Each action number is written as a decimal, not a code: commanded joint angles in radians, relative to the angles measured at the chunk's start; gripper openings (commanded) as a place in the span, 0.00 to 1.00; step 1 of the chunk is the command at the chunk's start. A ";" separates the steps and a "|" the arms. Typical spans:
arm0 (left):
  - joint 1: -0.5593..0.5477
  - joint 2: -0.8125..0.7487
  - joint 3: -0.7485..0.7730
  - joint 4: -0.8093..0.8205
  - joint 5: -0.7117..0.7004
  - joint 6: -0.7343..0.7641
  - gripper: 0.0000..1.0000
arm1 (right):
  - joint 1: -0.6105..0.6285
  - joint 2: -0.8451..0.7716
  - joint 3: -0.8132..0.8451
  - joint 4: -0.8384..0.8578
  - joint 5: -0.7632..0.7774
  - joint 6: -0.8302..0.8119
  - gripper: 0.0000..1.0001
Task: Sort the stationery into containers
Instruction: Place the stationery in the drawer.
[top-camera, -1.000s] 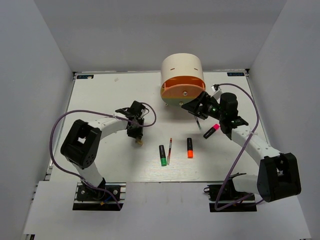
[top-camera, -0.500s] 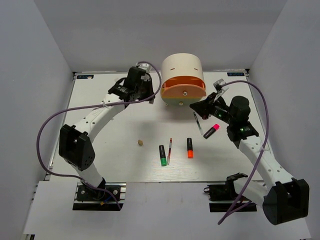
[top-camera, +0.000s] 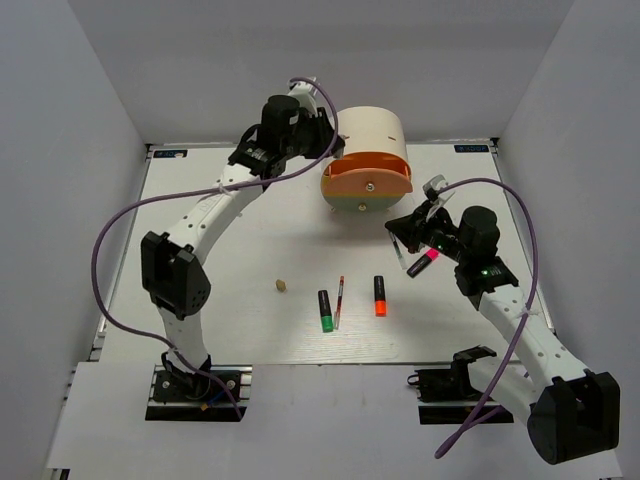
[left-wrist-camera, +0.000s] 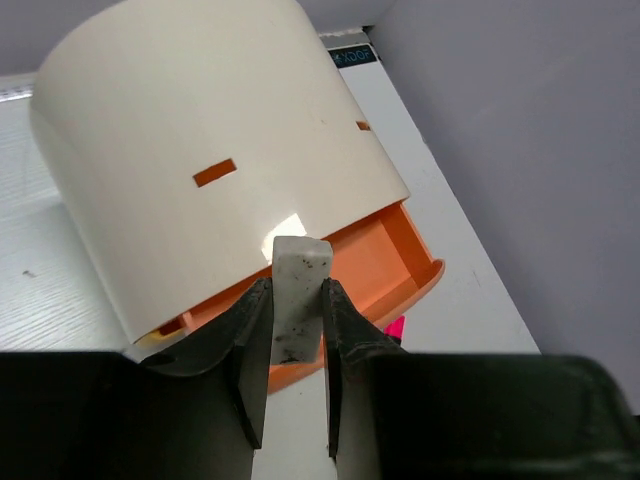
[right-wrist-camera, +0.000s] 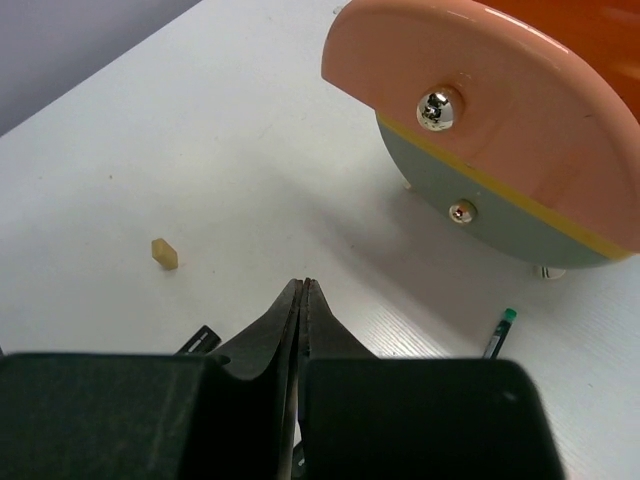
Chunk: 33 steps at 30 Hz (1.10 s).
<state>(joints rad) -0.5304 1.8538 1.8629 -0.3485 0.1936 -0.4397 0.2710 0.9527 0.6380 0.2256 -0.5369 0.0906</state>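
Note:
My left gripper (left-wrist-camera: 297, 292) is shut on a smudged pale eraser (left-wrist-camera: 300, 268), held above the open orange drawer (left-wrist-camera: 385, 262) of the cream cylindrical unit (top-camera: 364, 135). In the top view the left gripper (top-camera: 320, 140) reaches over the unit's left side. My right gripper (right-wrist-camera: 303, 286) is shut and holds nothing, well above the table in front of the drawer faces (right-wrist-camera: 500, 130). A thin dark pen (top-camera: 398, 250) and the pink highlighter (top-camera: 423, 262) lie beside the right gripper (top-camera: 402, 230). A small beige eraser (top-camera: 282, 285), green highlighter (top-camera: 326, 310), red pen (top-camera: 339, 302) and orange highlighter (top-camera: 380, 295) lie mid-table.
The drawer faces carry small round knobs (right-wrist-camera: 440, 108). The dark pen's green end (right-wrist-camera: 499, 330) shows to the right of the right fingers, and the beige eraser (right-wrist-camera: 164, 253) to their left. Grey walls stand round the white table (top-camera: 200, 220).
The left arm has swung from mid-table up and back to the drawer unit with an eraser in its jaws. The right gripper has shut and drawn back from the drawers.

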 joint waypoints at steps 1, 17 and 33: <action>-0.002 0.030 0.009 0.135 0.102 -0.027 0.18 | -0.004 -0.019 -0.008 0.018 0.006 -0.051 0.00; -0.062 0.071 -0.033 0.235 0.139 -0.027 0.47 | -0.004 -0.022 -0.040 0.023 -0.005 -0.074 0.09; -0.059 -0.030 0.049 0.171 0.000 0.012 0.85 | 0.023 0.138 0.083 -0.067 -0.438 -0.434 0.50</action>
<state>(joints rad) -0.5968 1.9434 1.9133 -0.1753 0.2398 -0.4412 0.2752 1.0355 0.6380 0.2043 -0.7700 -0.1646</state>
